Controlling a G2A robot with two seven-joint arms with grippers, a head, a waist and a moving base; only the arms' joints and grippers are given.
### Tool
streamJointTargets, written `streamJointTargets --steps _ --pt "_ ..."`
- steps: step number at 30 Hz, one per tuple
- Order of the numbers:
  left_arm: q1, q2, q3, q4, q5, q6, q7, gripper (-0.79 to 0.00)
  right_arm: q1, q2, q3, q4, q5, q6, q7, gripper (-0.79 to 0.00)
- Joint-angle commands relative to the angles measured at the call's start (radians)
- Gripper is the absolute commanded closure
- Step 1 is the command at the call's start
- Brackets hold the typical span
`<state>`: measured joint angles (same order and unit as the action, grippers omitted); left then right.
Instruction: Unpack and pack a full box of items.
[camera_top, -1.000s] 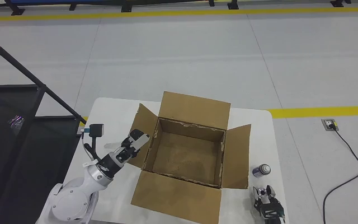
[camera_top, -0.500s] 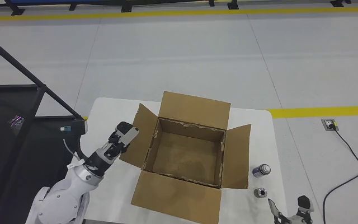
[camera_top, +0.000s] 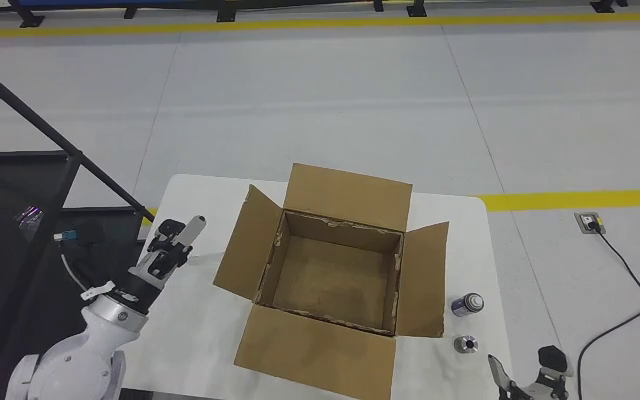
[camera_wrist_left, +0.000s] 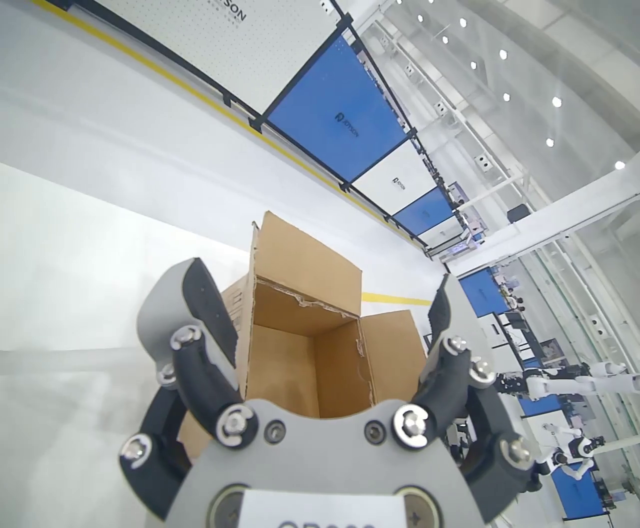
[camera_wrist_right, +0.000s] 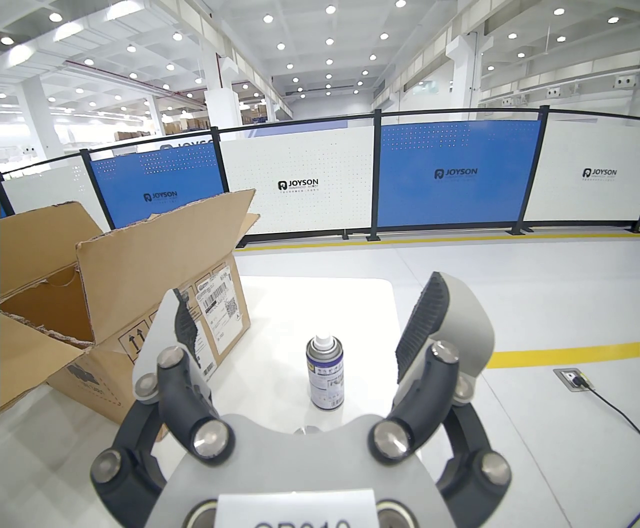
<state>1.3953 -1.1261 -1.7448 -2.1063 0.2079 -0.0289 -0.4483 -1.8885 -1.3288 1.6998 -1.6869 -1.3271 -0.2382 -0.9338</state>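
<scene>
An open cardboard box (camera_top: 335, 275) stands mid-table with its four flaps spread and its inside bare. My left gripper (camera_top: 183, 226) hovers over the table to the left of the box's left flap, open and holding nothing; its wrist view looks into the box (camera_wrist_left: 300, 350) between the spread fingers (camera_wrist_left: 205, 295). A spray can (camera_top: 466, 304) stands upright right of the box, and a smaller can (camera_top: 465, 345) stands just nearer. My right gripper (camera_top: 520, 368) sits open at the table's near right corner, in front of the spray can (camera_wrist_right: 325, 372), apart from it.
The white table (camera_top: 200, 300) has bare room left of the box and a narrow strip on the right where the cans stand. A black frame (camera_top: 60, 190) stands off the table's left side. A floor socket and cable (camera_top: 590, 222) lie to the right.
My left gripper has drawn back leftward from the box's left flap. My right gripper has pulled back from the smaller can toward the near edge, leaving it standing.
</scene>
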Motion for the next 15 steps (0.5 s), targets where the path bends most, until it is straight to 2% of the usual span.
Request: streamJointTargets --steps 1,2,5,9,12,15 --pt "0.000 0.000 0.000 0.000 0.000 0.001 0.000 -0.785 0.004 0.000 -0.005 0.000 -0.006 0.004 0.017 -0.785" --pt "0.001 0.000 0.001 0.001 0.002 0.002 0.001 -0.785 0.013 -0.001 -0.015 -0.005 -0.013 0.014 0.036 -0.785" --pt "-0.035 0.000 0.037 0.021 0.047 0.120 -0.009 -0.785 0.014 -0.003 -0.047 -0.038 -0.047 0.033 0.045 -0.785" --pt "-0.097 0.007 0.073 0.079 0.103 0.237 -0.115 -0.785 -0.003 -0.004 -0.074 -0.086 -0.083 0.057 0.098 -0.785" --pt "-0.132 0.015 0.081 0.123 0.107 0.247 -0.247 -0.785 -0.006 -0.003 -0.082 -0.097 -0.103 0.054 0.129 -0.785" --pt "-0.161 0.022 0.092 0.164 0.116 0.231 -0.324 -0.785 0.001 -0.002 -0.089 -0.089 -0.111 0.046 0.137 -0.785"
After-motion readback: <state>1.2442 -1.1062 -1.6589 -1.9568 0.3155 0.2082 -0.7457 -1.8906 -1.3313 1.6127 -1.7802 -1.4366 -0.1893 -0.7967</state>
